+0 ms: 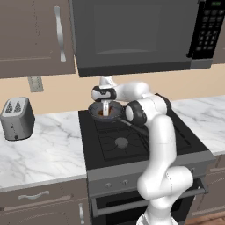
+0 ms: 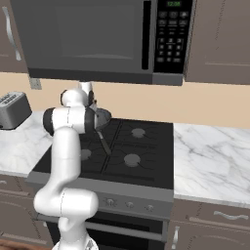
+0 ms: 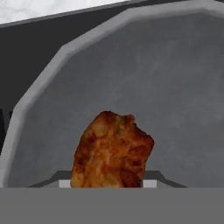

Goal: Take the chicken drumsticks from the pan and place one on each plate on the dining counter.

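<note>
The pan sits on the stove's back left burner, at centre of the left base view, its long handle running toward the lower right. Inside it lies a chicken drumstick, orange-brown, at bottom centre of the hand view against the grey pan floor. The hand reaches straight down into the pan, directly over that drumstick. Its fingers are open on either side of the drumstick, not yet pinching it.

Home kitchen: stove, microwave, toaster, marble worktops.
</note>
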Controlling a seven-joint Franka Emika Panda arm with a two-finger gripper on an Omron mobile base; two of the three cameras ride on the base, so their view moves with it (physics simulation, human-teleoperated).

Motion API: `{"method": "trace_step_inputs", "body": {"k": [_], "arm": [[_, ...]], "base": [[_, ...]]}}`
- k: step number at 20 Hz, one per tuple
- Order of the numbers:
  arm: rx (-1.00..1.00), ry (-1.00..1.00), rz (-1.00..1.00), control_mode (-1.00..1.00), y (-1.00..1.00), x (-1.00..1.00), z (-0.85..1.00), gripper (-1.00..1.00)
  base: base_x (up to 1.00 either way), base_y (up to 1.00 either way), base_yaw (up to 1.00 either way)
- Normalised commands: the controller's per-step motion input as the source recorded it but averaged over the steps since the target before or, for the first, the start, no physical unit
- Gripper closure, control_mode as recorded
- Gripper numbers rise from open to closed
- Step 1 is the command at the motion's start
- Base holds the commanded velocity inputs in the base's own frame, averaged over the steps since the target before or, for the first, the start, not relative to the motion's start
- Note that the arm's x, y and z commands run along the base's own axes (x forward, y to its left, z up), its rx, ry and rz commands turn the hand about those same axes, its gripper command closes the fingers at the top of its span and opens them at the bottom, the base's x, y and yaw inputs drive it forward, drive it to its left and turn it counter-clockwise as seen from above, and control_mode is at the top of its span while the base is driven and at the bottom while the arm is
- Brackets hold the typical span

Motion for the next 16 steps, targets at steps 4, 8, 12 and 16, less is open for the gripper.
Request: {"method": "trace_step_inputs", "body": {"k": [4,8,12,16], "arm": [[0.00,-0.07,0.00,-1.00,0.02,0.05,0.12,1.00],[0.00,-0.24,0.00,-1.00,0.02,-0.11,0.01,1.00],[-0.02,-0.39,0.00,-1.00,0.01,-0.08,0.01,1.00],[0.00,-0.24,0.00,-1.00,0.03,0.01,0.03,1.00]], "base": [[0.00,0.00,0.00],[0.00,0.00,0.00],[0.00,0.00,0.00],[0.00,0.00,0.00]]}}
